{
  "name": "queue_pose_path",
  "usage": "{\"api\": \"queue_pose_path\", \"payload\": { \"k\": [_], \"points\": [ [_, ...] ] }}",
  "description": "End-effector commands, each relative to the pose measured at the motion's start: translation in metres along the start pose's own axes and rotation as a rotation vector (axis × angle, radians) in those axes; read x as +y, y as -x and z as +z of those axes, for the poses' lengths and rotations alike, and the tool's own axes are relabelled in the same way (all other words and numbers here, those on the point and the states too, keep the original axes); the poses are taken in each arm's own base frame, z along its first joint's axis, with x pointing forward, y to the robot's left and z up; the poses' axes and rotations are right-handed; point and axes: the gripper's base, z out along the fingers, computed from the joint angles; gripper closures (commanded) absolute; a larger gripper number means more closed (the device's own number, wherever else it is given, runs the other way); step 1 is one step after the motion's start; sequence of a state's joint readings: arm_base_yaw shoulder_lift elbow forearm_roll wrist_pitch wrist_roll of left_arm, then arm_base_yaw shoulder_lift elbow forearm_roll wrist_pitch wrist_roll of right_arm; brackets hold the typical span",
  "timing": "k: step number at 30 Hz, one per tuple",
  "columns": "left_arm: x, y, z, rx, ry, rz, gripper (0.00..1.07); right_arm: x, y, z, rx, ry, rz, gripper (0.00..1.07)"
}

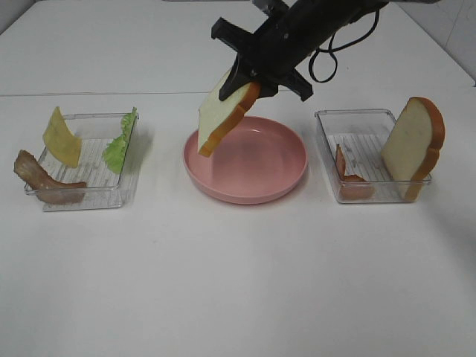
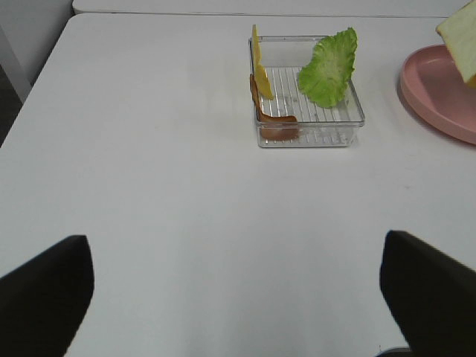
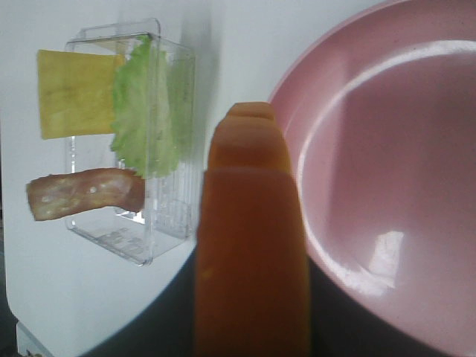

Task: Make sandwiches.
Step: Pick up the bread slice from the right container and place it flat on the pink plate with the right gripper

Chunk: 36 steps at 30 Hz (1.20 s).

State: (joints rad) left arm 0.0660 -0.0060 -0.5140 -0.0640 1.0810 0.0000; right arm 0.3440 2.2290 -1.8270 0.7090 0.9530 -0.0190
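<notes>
Right tool [image 1: 250,80] holds bread [image 1: 220,119] above plate [image 1: 262,162]

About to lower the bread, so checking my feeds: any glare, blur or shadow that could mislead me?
Right wrist: the crust of the bread slice looms close and soft, and glare streaks the pink plate. Exterior high: evenly lit, sharp, faint shadows only. Left wrist: clear tray crisp, left gripper fingers dark.
</notes>
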Motion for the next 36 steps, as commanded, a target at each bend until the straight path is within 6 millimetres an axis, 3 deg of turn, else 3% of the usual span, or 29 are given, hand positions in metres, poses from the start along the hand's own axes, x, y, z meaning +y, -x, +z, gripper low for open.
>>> {"api": "queue_pose_path", "payload": {
  "k": [1, 11, 20, 22, 23, 24, 25, 26, 27, 29, 30, 31, 36],
  "points": [
    [0.0, -0.001, -0.003, -0.025, -0.007, 0.001, 0.07, -0.01, 0.003, 0.014, -0.008, -0.005, 0.006, 1.07],
    [0.0, -0.001, -0.003, -0.025, -0.007, 0.001, 0.07, -0.034, 0.001, 0.048, 0.021, -0.026, 0.06, 1.07],
    [0.0, -0.001, -0.003, -0.025, -0.007, 0.001, 0.07, -0.04, 0.001, 0.049, 0.03, -0.073, 0.024, 1.04],
    [0.0, -0.001, -0.003, -0.025, -0.007, 0.001, 0.07, -0.042, 0.0, 0.049, 0.042, -0.094, 0.006, 0.89],
    [0.0, -0.001, -0.003, -0.025, -0.007, 0.001, 0.07, -0.042, 0.0, 0.049, 0.042, -0.094, 0.006, 0.89],
    [0.0, -0.001, -0.003, -0.025, -0.007, 0.001, 0.07, -0.043, -0.001, 0.048, 0.05, -0.107, -0.005, 0.75],
    [0.0, -0.001, -0.003, -0.025, -0.007, 0.001, 0.07, -0.043, -0.001, 0.048, 0.05, -0.107, -0.005, 0.75],
    [0.0, -0.001, -0.003, -0.025, -0.007, 0.001, 0.07, -0.043, -0.001, 0.047, 0.055, -0.121, -0.019, 0.59],
    [0.0, -0.001, -0.003, -0.025, -0.007, 0.001, 0.07, -0.043, -0.001, 0.047, 0.055, -0.121, -0.019, 0.59],
    [0.0, -0.001, -0.003, -0.025, -0.007, 0.001, 0.07, -0.043, -0.002, 0.047, 0.068, -0.126, -0.026, 0.38],
    [0.0, -0.001, -0.003, -0.025, -0.007, 0.001, 0.07, -0.043, -0.002, 0.047, 0.068, -0.126, -0.026, 0.38],
    [0.0, -0.001, -0.003, -0.025, -0.007, 0.001, 0.07, -0.043, -0.002, 0.044, 0.07, -0.14, -0.047, 0.31],
    [0.0, -0.001, -0.003, -0.025, -0.007, 0.001, 0.07, -0.041, 0.0, 0.032, 0.052, -0.195, -0.109, 0.3]
  ]
}}
